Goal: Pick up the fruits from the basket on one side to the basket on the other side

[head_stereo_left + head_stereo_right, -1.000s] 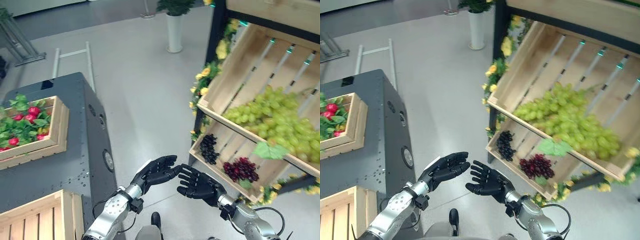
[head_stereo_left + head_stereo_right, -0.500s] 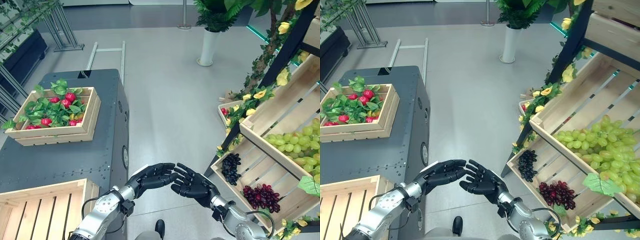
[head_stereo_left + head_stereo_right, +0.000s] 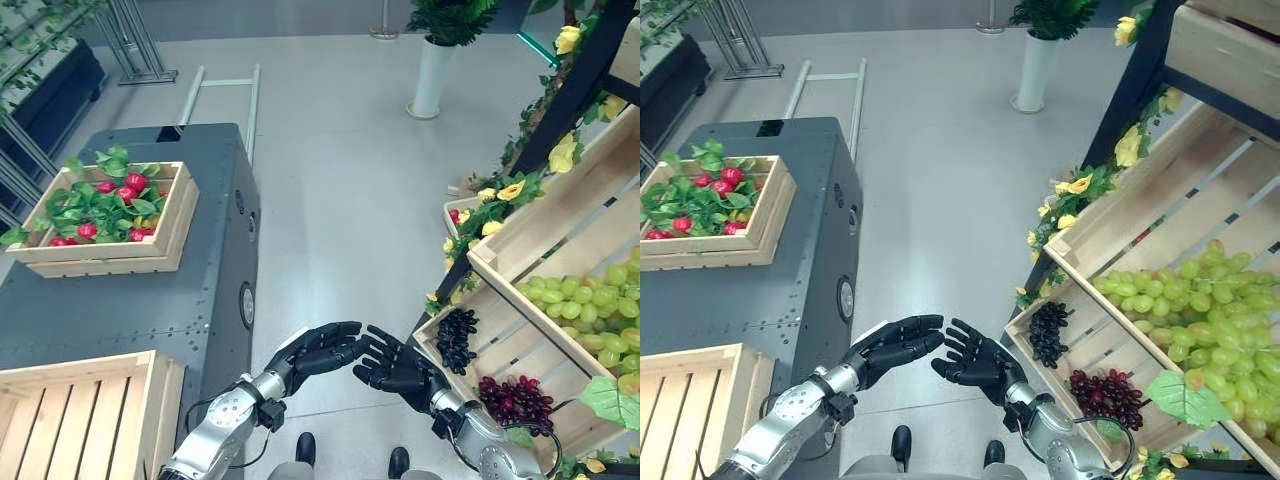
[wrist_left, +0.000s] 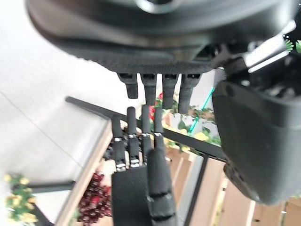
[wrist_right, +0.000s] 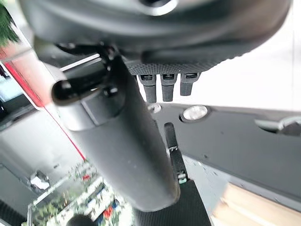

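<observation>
My left hand (image 3: 318,351) and right hand (image 3: 396,364) hover side by side over the floor, fingertips nearly touching, both open and holding nothing. On the right a tilted wooden crate (image 3: 500,335) holds a black grape bunch (image 3: 457,338) and a dark red grape bunch (image 3: 512,399). Above it another tilted crate (image 3: 560,215) holds green grapes (image 3: 590,310). On the grey cabinet (image 3: 130,310) at the left stands a wooden crate (image 3: 160,245) with red fruits (image 3: 128,187) among green leaves. In the left wrist view my left hand (image 4: 155,84) faces the right hand (image 4: 141,174).
An empty slatted wooden crate (image 3: 80,415) stands on the cabinet's near left corner. Yellow flowers and vines (image 3: 495,195) run along the dark shelf frame (image 3: 560,110). A white planter (image 3: 430,75) and a white rail frame (image 3: 222,85) stand on the floor beyond.
The camera has shifted, so the whole scene slid in the views. Both hands stay open and close together, fingertips facing each other.
</observation>
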